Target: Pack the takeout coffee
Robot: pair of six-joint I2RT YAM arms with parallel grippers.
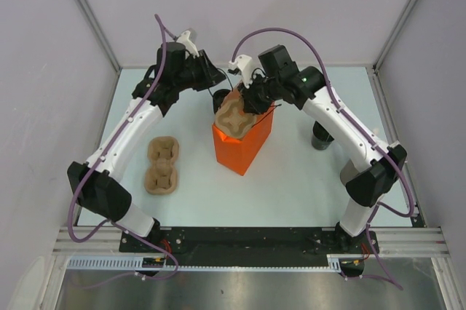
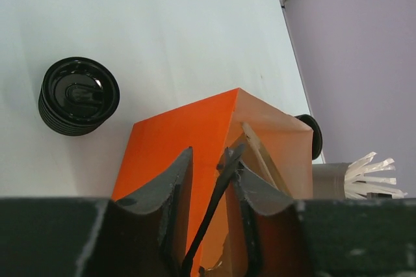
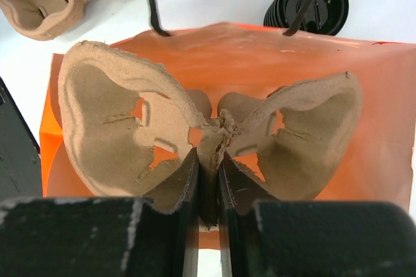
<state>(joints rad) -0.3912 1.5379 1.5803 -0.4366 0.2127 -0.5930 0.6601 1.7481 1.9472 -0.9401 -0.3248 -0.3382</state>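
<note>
Pinching the brown pulp tray [image 3: 110, 127] at its middle seam, my right gripper [image 3: 208, 163] holds it at the mouth of the orange bag [image 3: 260, 56]. My left gripper [image 2: 209, 166] straddles the bag's black handle [image 2: 214, 205]; whether it clamps, I cannot tell. One takeout coffee [image 2: 79, 96] stands on the table [image 2: 195, 30] beside the bag, a second black cup [image 2: 313, 135] behind it

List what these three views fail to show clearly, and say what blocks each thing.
Inside of the orange bag: top and right wrist views, covered by the pulp tray pinched in the right claw.
Cup behind the bag: left wrist view, only a black sliver shows past the bag.
Grey tub: left wrist view, base hidden by the orange bag.
Left claw: left wrist view, jaws apart around the black handle; contact unclear.
</note>
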